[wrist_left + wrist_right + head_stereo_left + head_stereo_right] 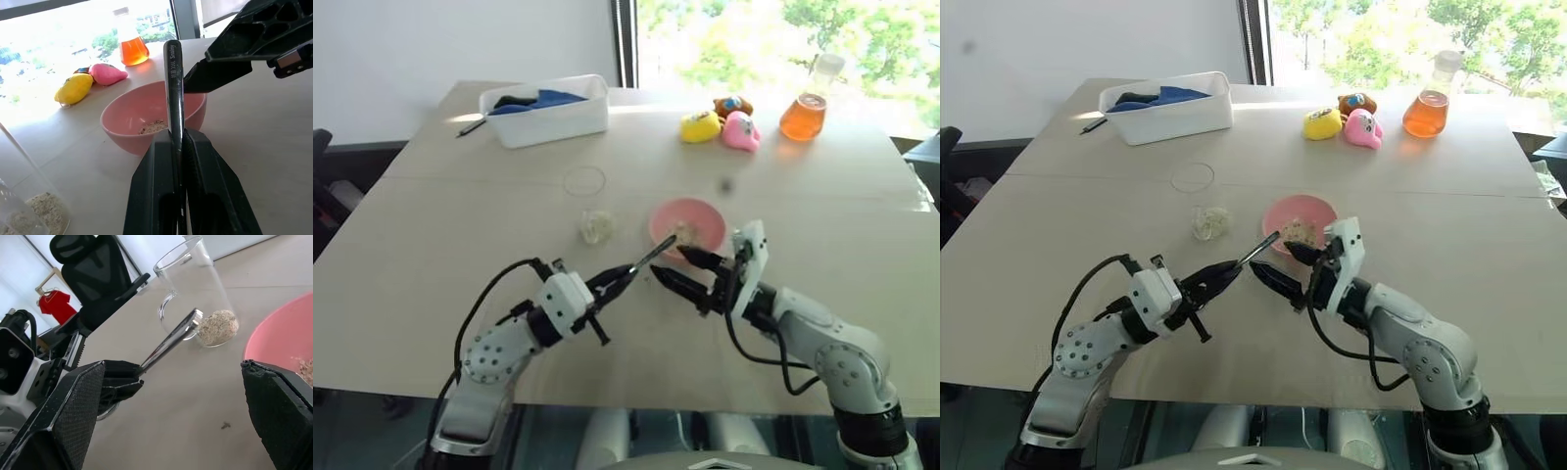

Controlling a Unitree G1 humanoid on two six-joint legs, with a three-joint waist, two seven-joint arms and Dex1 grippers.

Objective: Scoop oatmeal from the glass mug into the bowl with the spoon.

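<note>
A white tub (548, 110) holding blue cloth (540, 100) is seen on the table (440, 245). Right of the tub, three toys (720, 124) are placed, an orange flask (806, 110) to their right.

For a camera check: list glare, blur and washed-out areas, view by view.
Left eye view: window blown out behind the flask. Left wrist view: sky overexposed; near fingers soft, spoon engraving sharp. Right wrist view: own fingers blurred, glass mug clear.

An office: black swivel chair (93, 279), big window (783, 49).
</note>
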